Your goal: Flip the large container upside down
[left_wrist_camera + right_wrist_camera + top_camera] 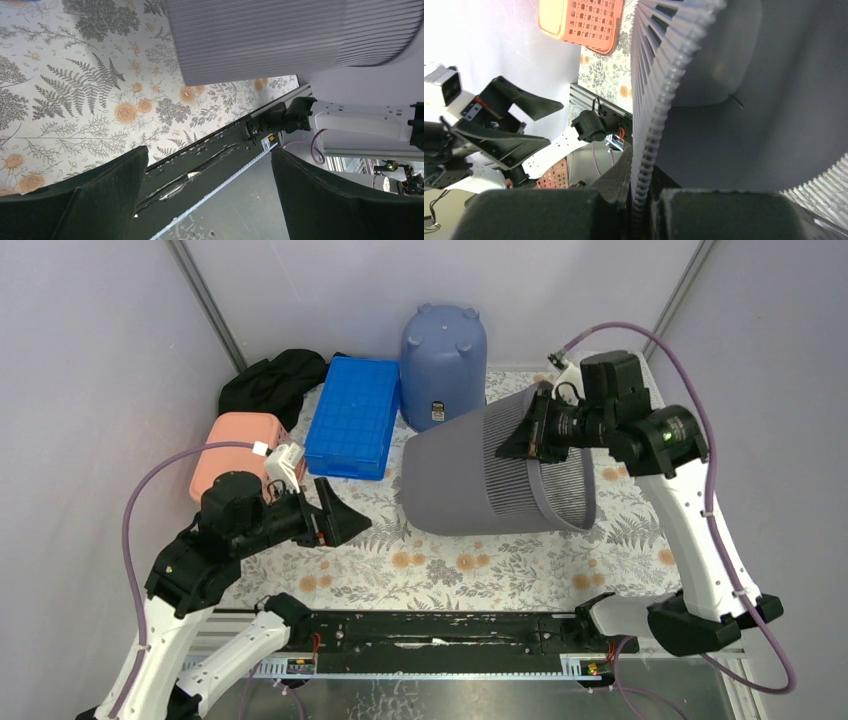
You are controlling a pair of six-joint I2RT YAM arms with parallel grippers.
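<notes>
The large container [480,475] is a grey ribbed bin lying tilted on its side over the floral cloth, with its mouth facing right. My right gripper [527,445] is shut on the upper rim, one finger inside the wall and one outside. The right wrist view shows the ribbed rim [649,125] pinched between the jaws of the right gripper [641,170]. My left gripper [345,515] stands open and empty to the left of the bin, apart from it. In the left wrist view the bin's ribbed side [280,35] fills the top, beyond the spread left gripper [210,152].
A blue bin [443,365] stands upside down at the back. A blue crate [353,415] lies beside it, a salmon basket [235,445] sits at the left, and a black cloth [272,380] is bunched in the back left corner. The floral tablecloth [450,565] covers the table.
</notes>
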